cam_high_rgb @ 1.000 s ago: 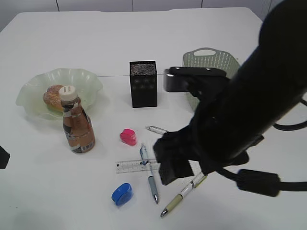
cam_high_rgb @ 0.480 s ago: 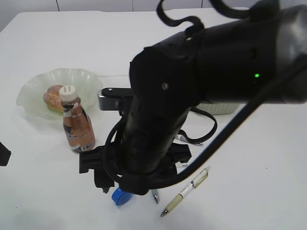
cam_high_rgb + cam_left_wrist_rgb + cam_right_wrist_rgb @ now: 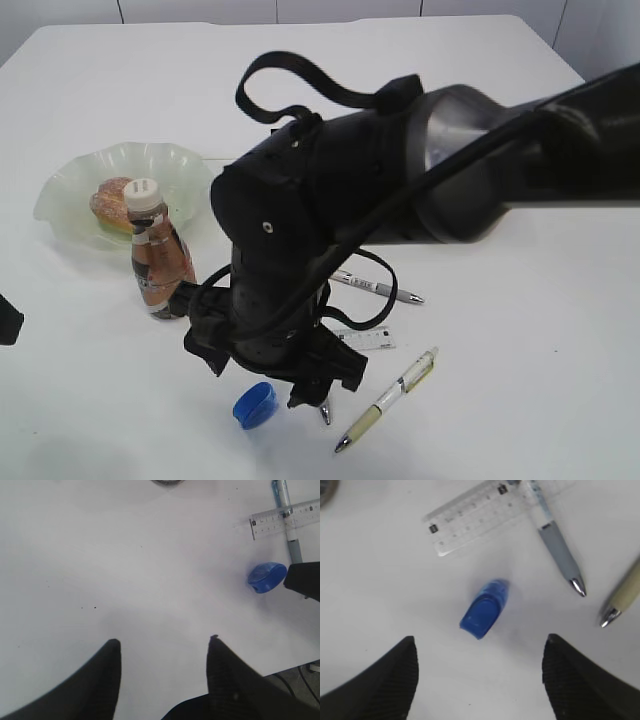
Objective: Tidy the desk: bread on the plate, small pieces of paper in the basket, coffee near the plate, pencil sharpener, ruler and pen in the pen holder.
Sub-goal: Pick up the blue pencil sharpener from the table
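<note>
My right gripper (image 3: 477,677) hangs over the desk (image 3: 520,120), jaws spread wide and empty, with the blue pencil sharpener (image 3: 484,609) lying between and just ahead of its fingers (image 3: 380,680). Beyond the sharpener lies the clear ruler (image 3: 472,521), crossed by a grey-tipped pen (image 3: 555,540); a cream pen (image 3: 625,592) lies to the right. My left gripper (image 3: 162,650) also stands open, holding nothing, above bare desk. The bread (image 3: 108,200) sits on the plate (image 3: 180,165); the coffee (image 3: 160,262) stands just beside it.
</note>
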